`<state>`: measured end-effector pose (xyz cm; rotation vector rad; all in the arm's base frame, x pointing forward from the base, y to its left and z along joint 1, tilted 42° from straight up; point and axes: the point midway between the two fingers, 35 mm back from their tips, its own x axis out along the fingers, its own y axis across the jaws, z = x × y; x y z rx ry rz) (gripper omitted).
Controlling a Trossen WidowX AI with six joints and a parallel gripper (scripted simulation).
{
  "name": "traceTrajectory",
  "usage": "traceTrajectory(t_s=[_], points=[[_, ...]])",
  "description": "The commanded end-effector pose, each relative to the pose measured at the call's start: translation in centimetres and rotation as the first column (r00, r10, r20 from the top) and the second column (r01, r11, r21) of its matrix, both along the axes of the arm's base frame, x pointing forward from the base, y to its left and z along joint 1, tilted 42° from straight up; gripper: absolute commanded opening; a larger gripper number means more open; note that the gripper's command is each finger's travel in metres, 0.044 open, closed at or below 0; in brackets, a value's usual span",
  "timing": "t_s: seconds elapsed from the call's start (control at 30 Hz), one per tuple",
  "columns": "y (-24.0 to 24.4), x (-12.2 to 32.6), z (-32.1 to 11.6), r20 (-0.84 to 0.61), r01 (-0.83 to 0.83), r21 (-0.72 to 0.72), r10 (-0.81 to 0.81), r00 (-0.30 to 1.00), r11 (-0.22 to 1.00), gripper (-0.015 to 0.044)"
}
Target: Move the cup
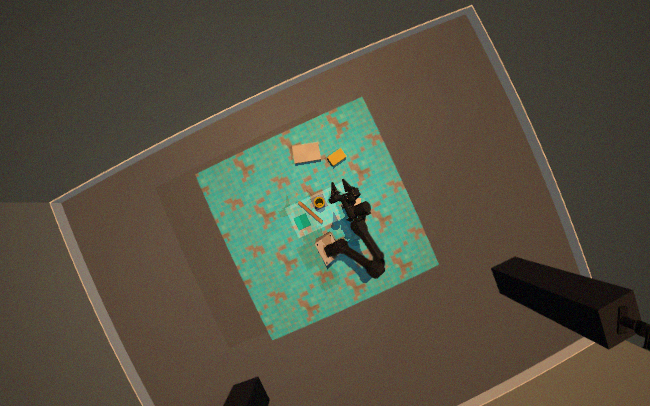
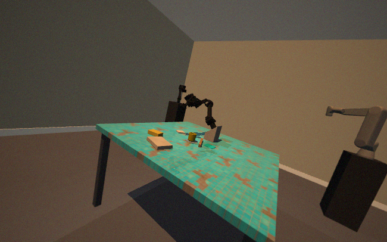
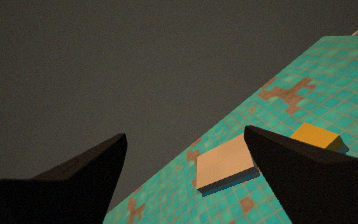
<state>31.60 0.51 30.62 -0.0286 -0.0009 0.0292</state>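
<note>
Spread wide, holding nothing, gripper (image 1: 344, 187) hovers beside the yellow cup (image 1: 318, 202); contents too small to discern.

Open gripper (image 1: 343, 188) beside cup (image 1: 318, 202)

Dim room, grey-olive wall (image 2: 69, 59) at frame left, tan wall (image 2: 279, 84) at right, brown floor (image 2: 33, 180), teal-tiled counter (image 2: 234, 180) on dark legs (image 2: 100, 171), pale skirting (image 2: 24, 131)
</note>
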Motion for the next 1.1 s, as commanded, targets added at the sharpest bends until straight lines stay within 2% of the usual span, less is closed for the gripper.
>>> traceTrajectory(t_s=[0.0,0.07,0.13,0.2,0.27,0.43,0.63,0.8,1.07], points=[[0.0,0.2,-0.3,-0.015,0.004,0.016,-0.004,1.0,1.0,0.0374],[-0.1,1.2,-2.8,-0.138,0.055,0.138,-0.036,0.99,0.989,0.0321],[-0.3,2.2,-6.6,-0.316,0.179,0.282,-0.085,0.945,0.942,0.0269],[-0.4,2.5,-10.2,-0.477,0.34,0.367,-0.139,0.868,0.866,0.0216],[-0.5,2.4,-13.0,-0.591,0.48,0.39,-0.186,0.785,0.786,0.0166],[-0.8,1.1,-17.9,-0.756,0.734,0.334,-0.297,0.583,0.591,0.0166],[-1.6,-1.6,-22.0,-0.831,0.932,0.175,-0.46,0.313,0.318,0.0166],[-2.6,-4.2,-23.9,-0.764,0.996,0.057,-0.64,0.086,0.065,0.0166],[-2.7,-4.3,-23.9,-0.744,0.998,0.049,-0.665,0.06,0.036,0.0166]])
